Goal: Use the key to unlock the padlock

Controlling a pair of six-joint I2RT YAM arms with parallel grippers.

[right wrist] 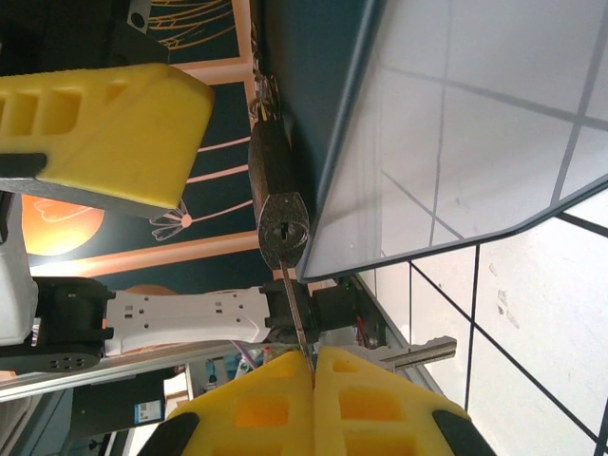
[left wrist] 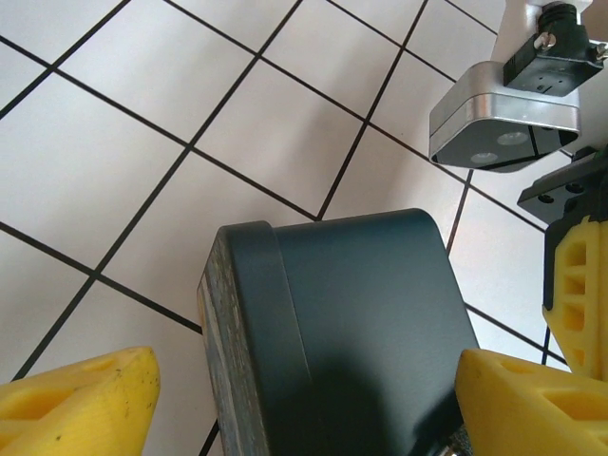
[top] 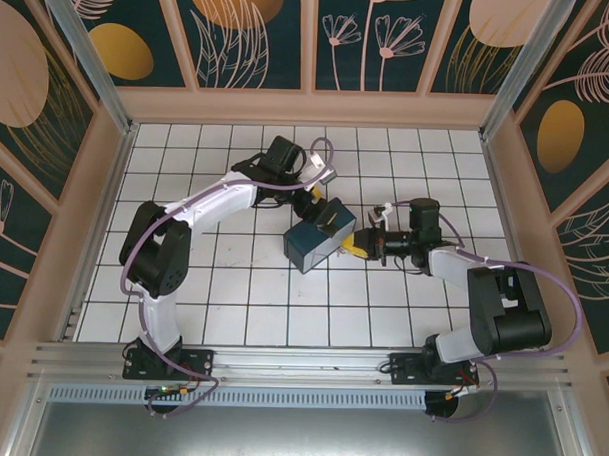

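Tiled table [top: 232, 286] | left hand [left wrist: 304, 366] apart astride box [left wrist: 361, 304] | right hand [right wrist: 313, 366] clamped on key [right wrist: 296, 309] at padlock [right wrist: 277, 204]

A robot lab's test cell: a white tabletop [top: 231, 316] with a black grid, boxed in by wall panels [top: 256, 36] (dark teal, printed with flowers and orange discs). The left arm [top: 200, 209] and right arm [top: 502, 310] stand bolted to a metal rail [top: 300, 363].

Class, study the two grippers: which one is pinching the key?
The right gripper, its yellow fingers shut on the thin key whose tip is aimed at the padlock. The left gripper instead straddles the dark box with fingers spread.
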